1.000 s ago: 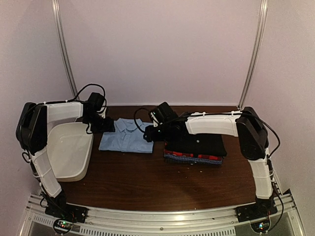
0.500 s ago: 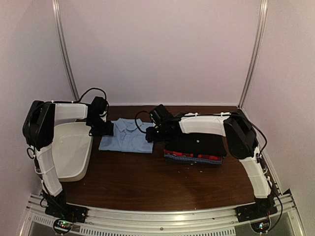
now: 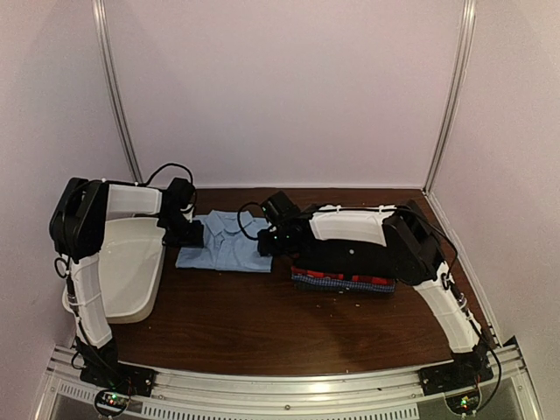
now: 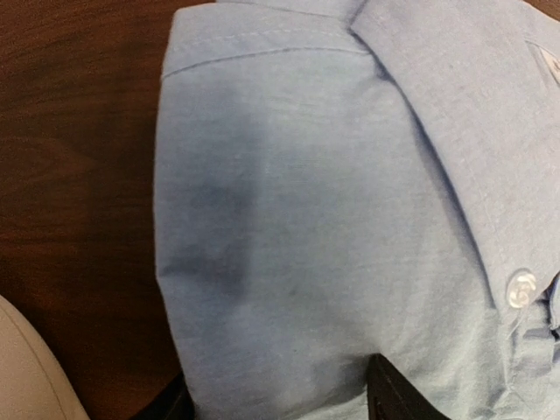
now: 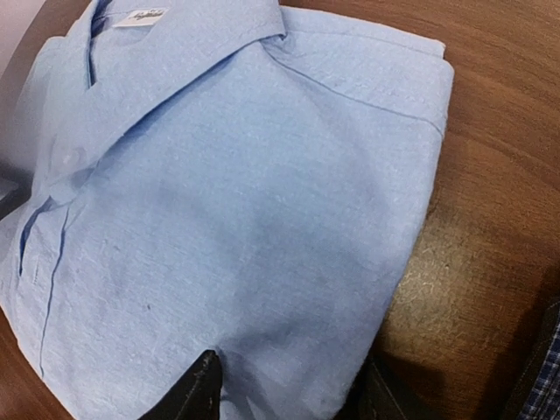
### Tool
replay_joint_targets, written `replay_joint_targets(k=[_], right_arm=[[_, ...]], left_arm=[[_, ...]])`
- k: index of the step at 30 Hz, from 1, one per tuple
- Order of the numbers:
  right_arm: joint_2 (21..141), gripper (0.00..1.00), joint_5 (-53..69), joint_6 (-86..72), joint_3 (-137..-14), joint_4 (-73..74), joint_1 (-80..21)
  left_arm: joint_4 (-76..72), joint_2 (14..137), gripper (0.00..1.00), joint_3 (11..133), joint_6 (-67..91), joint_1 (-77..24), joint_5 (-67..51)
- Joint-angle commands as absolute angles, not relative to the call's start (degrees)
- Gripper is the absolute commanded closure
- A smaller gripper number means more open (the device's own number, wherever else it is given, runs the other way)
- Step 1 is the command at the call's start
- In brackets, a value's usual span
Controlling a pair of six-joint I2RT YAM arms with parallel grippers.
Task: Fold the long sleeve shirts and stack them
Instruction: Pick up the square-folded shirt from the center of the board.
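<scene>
Your left gripper [image 3: 194,234] and right gripper [image 3: 265,245] each straddle a side of the light blue shirt [image 3: 223,249], folded on the dark wooden counter [image 3: 262,324] beside the stack [image 3: 372,261]. They are still loose, not yet clamped. Pale walls [image 3: 280,87] surround it.

A dark brown wooden table [image 3: 262,324] fills the lower half of the overhead view, its grain showing a dull sheen. Behind it, a plain pale lilac back wall [image 3: 289,87] rises to the top of the frame, with side walls of the same colour at the far left [image 3: 44,105] and far right [image 3: 516,131]. A slim metal strip runs up each back corner, upper left [image 3: 114,87] and upper right [image 3: 451,96]. Along the bottom edge, a ribbed aluminium rail [image 3: 289,404] catches a soft glare. The light is dim and even.
</scene>
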State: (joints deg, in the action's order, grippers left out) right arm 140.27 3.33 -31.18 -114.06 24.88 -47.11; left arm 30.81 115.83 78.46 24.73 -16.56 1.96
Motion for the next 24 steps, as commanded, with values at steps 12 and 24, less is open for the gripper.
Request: replay_joint_targets(k=[12,24], right_arm=[[142.9,0.94,8.1,-30.6,-121.6,27.4,-46.8],[136.1,1.00,9.8,-26.4,-125.2,31.0,-46.8]], left_arm=[[29.1,114.6,1.00,82.3,26.7,-17.0,-8.3],[31.0,104.5,1.00,84.4,27.4,-18.1,-10.9]])
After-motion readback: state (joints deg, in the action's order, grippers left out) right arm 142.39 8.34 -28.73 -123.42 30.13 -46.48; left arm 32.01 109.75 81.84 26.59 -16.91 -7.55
